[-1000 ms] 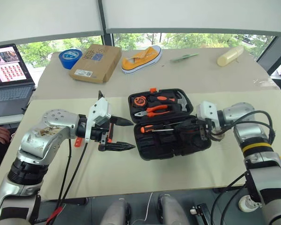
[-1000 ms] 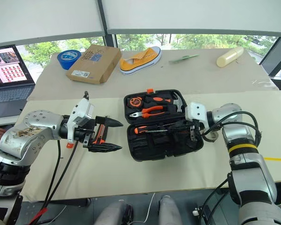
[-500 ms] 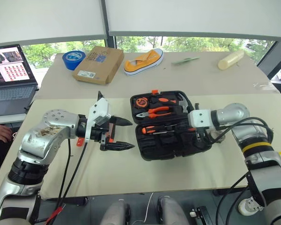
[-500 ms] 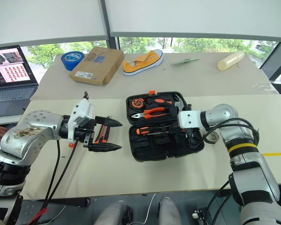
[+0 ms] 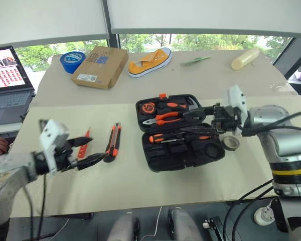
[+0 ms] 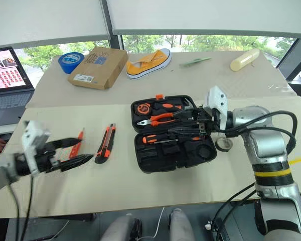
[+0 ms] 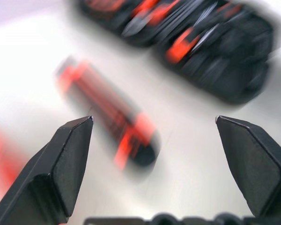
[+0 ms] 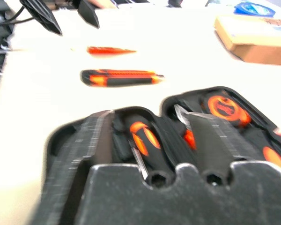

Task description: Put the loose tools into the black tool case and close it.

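**Q:** Since a second ago, what has moved?

**A:** Both arms. The left gripper, which hung just beside the open tool case, has swung out toward the robot's left edge of the table. Its two black fingers are spread wide with nothing between them. The right gripper has lifted off the case's near right corner and now hovers over the case, pointing across it. Its fingers were shut; in the head views they now look parted and empty, but the right wrist view is too blurred to confirm it.

**Q:** How much of the task looks done?

**A:** Part of it, I judge. The case lies open on the table. An orange-handled screwdriver sits in the near half. Pliers and a hammer fill slots in the far half.

**Q:** What is left?

**A:** Three things lie outside the case. A utility knife rests on the table, well left of the case. A small orange screwdriver lies further left, just beyond the left gripper. A small round grey disc sits on the table, touching or nearly touching the case's right edge. After those go in, the lid must be closed.
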You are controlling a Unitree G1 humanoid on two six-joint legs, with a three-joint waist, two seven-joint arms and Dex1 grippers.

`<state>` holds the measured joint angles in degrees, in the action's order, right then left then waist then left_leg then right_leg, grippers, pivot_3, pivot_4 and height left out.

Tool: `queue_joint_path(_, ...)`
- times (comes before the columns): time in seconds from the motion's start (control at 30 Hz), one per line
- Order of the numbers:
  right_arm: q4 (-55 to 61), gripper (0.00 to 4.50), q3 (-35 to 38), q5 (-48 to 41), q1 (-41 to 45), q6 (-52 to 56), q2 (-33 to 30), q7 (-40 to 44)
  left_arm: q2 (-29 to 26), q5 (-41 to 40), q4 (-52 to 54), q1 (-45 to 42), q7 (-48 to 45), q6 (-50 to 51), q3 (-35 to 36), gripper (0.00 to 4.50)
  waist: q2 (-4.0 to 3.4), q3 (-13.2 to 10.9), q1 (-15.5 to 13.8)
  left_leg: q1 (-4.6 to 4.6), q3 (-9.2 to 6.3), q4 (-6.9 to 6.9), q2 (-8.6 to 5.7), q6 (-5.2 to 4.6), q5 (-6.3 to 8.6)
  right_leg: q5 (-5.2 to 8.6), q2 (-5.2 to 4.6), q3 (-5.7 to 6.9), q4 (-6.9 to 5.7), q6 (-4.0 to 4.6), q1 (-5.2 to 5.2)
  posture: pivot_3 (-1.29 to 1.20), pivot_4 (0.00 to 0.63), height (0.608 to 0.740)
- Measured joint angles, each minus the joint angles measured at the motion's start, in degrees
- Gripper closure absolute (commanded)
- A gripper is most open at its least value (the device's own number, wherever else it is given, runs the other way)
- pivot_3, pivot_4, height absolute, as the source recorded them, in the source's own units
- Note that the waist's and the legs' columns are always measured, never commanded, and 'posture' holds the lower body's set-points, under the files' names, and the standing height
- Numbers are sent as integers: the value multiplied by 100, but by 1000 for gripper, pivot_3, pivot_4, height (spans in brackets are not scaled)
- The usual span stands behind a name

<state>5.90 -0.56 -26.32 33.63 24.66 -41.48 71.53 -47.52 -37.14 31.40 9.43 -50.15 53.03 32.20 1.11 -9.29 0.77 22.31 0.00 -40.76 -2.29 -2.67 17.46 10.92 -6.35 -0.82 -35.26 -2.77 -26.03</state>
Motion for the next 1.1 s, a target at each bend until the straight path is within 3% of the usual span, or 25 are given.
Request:
queue_joint_path(0.03,134,51,2,-45,-93,104,3,-93,2,116,26,342,94,25,234,0,1,0,-8,0,0,0,-1,0,0,0,-2,1,11,0,0,0,150,735)
queue_joint_path(0.1,318,51,5,-124,-203,188,9,-188,9,207,38,700,257,85,541,0,1,-1,-60,0,-1,1,-6,1,1,-1,-14,9,13,2,2,0,150,735)
queue_joint_path(0.27,642,51,22,-207,-461,222,-21,-312,-4,250,51,638,738,396,662,0,3,0,-160,-7,-5,-2,-9,6,-2,-9,-17,19,15,12,20,0,150,735)
queue_joint_path(0.4,798,51,92,-236,-545,342,-95,-386,-201,55,-15,-432,1162,1127,101,0,5,0,-170,-10,-11,-2,-11,13,-6,-11,-11,22,10,15,23,0,150,735)
queue_joint_path(0.53,1075,51,250,-317,-693,447,-209,-617,18,221,-956,-2667,2030,2266,-1225,0,13,-1,-190,-21,-26,-4,-26,21,-12,-12,-9,32,0,15,38,0,150,735)
queue_joint_path(0.63,1340,51,337,-313,-939,492,-219,-892,181,581,-1774,-3769,2557,2851,-1994,0,27,2,-120,-29,-24,-4,-34,24,-14,-14,-8,26,-42,14,31,0,150,735)
queue_joint_path(0.8,1781,51,348,-347,-1079,637,-62,-1428,318,1024,-3047,-4628,2694,2922,-3039,0,31,1,19,-29,-83,-2,-93,19,-12,-14,-16,4,-56,14,-19,0,150,735)
queue_joint_path(1.1,2004,51,84,-291,-1192,586,289,-1875,100,1338,-3751,-5144,2576,3039,-3483,0,30,1,6,-32,-111,-2,-105,20,-12,-14,-14,5,-59,14,-20,0,150,735)
